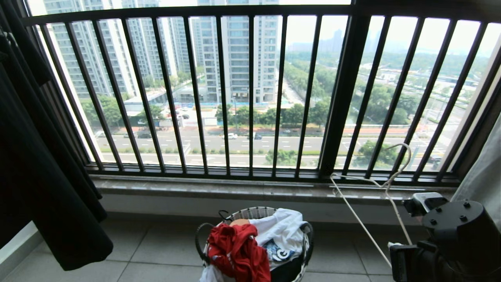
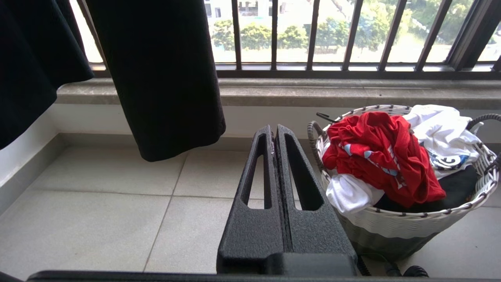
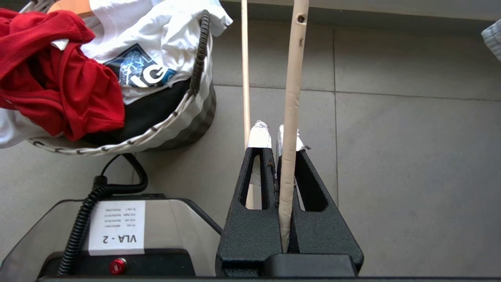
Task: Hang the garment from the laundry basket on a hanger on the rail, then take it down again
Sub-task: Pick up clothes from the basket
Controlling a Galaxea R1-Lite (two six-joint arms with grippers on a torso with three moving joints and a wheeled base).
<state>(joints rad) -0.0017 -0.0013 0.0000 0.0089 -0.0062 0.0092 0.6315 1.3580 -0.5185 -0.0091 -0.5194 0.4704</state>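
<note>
The red garment (image 1: 236,250) lies crumpled on top of the laundry basket (image 1: 250,213), which stands on the tiled floor below the window. My right gripper (image 3: 274,135) is to the right of the basket, shut on a cream-white hanger (image 3: 293,78). The hanger (image 1: 375,184) rises from my right gripper (image 1: 397,250) with its hook up against the window bars. My left gripper (image 2: 274,129) hangs shut and empty just left of the basket (image 2: 411,225) and the garment (image 2: 375,156). From the right wrist the garment (image 3: 58,86) and the basket (image 3: 172,117) show too. The rail is out of view.
White printed clothes (image 1: 282,227) and dark fabric share the basket. A black garment (image 1: 39,176) hangs at the left. The dark barred window railing (image 1: 250,98) and a stone sill (image 1: 235,188) lie ahead. My base with a coiled cable (image 3: 117,231) sits beside the basket.
</note>
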